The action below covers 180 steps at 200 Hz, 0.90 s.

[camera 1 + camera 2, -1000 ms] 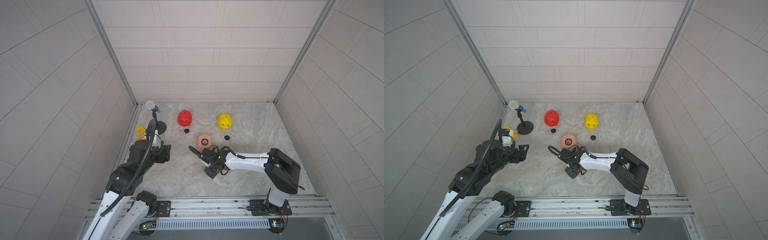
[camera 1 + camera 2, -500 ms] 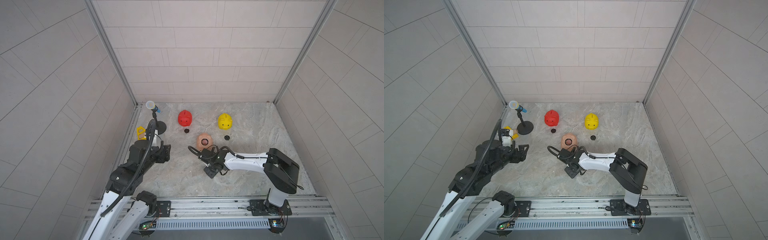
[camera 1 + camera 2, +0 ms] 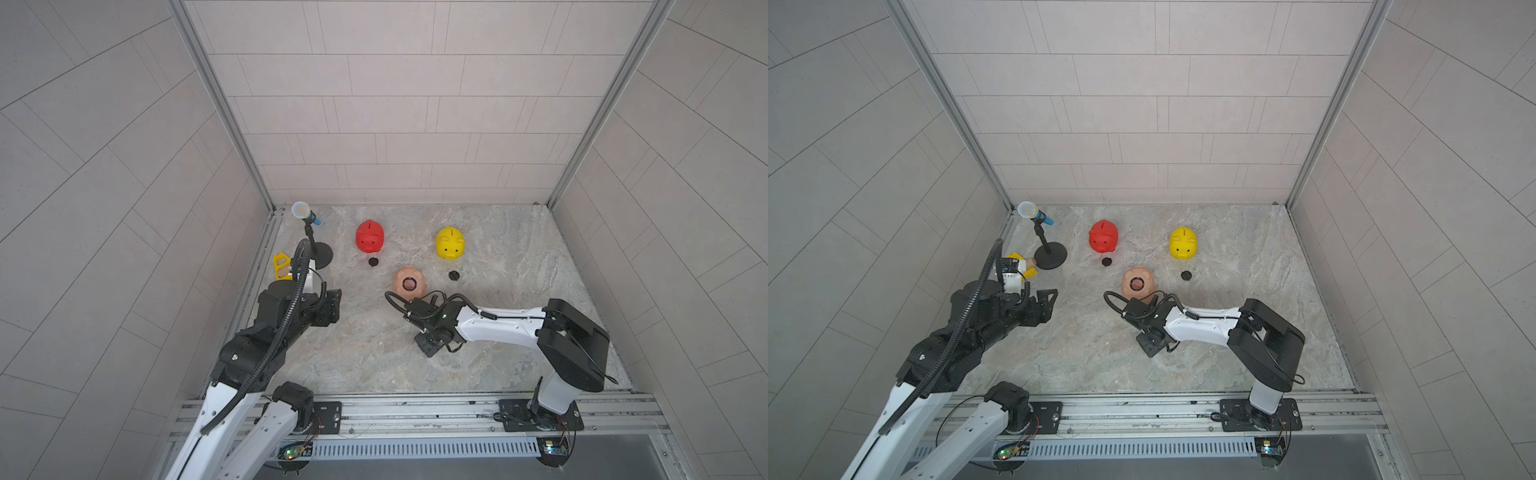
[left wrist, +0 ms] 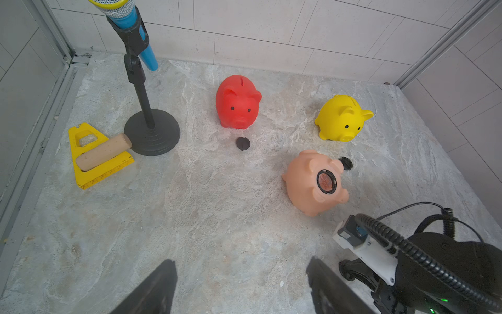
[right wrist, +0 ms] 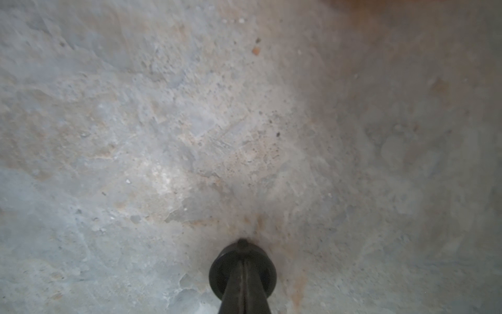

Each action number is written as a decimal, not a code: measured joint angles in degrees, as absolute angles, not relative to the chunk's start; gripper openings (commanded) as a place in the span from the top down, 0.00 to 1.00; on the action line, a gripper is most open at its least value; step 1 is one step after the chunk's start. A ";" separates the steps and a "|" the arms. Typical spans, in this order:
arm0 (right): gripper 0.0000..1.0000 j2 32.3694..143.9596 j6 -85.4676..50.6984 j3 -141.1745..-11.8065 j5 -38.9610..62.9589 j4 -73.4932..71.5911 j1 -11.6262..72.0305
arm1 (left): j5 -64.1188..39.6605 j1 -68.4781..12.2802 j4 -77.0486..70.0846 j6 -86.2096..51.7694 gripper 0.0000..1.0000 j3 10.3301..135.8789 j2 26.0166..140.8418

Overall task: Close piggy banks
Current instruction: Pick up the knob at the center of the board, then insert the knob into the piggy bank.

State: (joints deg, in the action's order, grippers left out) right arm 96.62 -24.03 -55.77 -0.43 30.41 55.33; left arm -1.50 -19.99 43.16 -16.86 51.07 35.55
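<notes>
Plug (image 5: 217, 267) pinched in closed right end effector (image 5: 242, 258), hidden from top views, left end effector (image 4: 241, 262) spread, empty

Three piggy banks (image 3: 369, 235) (image 3: 450, 243) (image 3: 408, 284), red, yellow and peach-pink, with three black plugs (image 3: 373, 262) (image 3: 454, 275) (image 5: 242, 267), one microphone (image 3: 318, 261) on its stand, one yellow triangular toy (image 3: 281, 264) and two robot arms (image 3: 266, 340) (image 3: 498, 328), all on one marble surface (image 3: 519, 232).

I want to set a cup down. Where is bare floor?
Front centre, between left gripper and right gripper with its plug; also right of the yellow pig toward the wall. Crowded: microphone stand with yellow triangle, and around peach pig.
</notes>
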 measured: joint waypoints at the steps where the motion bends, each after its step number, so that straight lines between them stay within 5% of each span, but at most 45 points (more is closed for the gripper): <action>1: 1.00 96.55 -24.12 -55.72 -0.43 30.41 55.29 | -1.50 -19.99 43.16 -16.86 0.18 51.07 35.55; 180: 1.00 76.99 -34.17 -47.35 -5.96 31.38 45.32 | -1.52 -19.99 43.16 -16.86 0.18 51.07 35.66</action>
State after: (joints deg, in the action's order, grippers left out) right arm 76.99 -34.17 -47.35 -5.96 31.38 45.32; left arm -1.52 -19.99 43.16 -16.86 51.07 35.66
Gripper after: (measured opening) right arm 0.047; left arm 0.819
